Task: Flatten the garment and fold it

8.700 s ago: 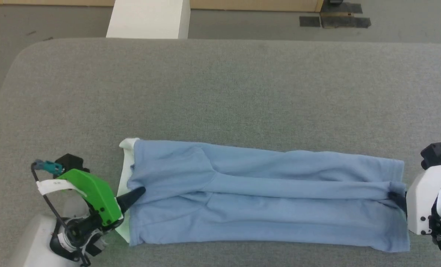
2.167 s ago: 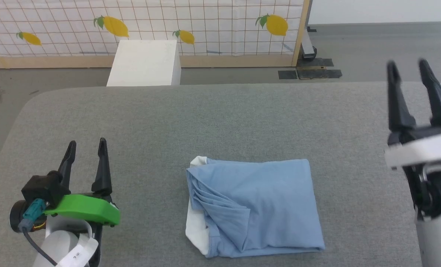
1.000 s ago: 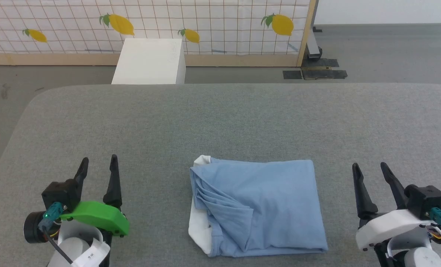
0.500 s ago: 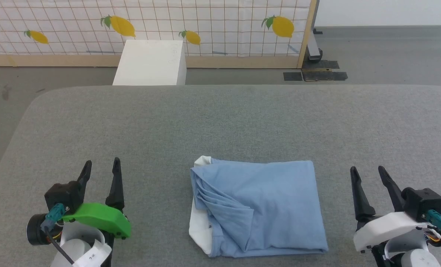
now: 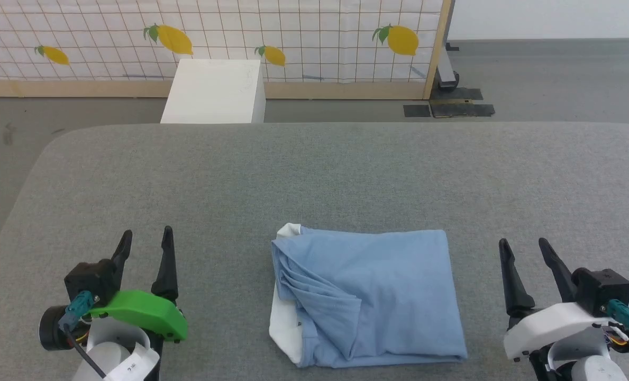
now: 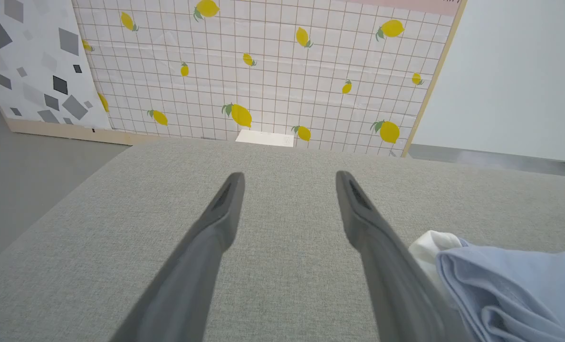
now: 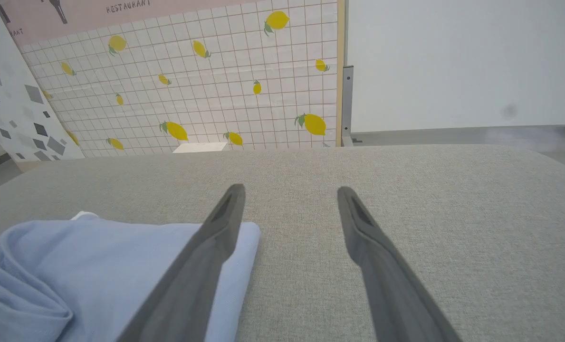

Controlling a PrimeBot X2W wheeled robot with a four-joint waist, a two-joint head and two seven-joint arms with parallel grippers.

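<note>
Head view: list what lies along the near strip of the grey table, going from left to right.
left claw, open → garment, folded into a rough rectangle → right claw, open

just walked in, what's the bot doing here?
Nothing is being handled right now. The garment lies folded into a compact rectangle on the grey padded surface, with its white collar showing at the left edge. The left gripper and right gripper sit open and empty on either side, clear of the cloth. The fold looks done.
</note>
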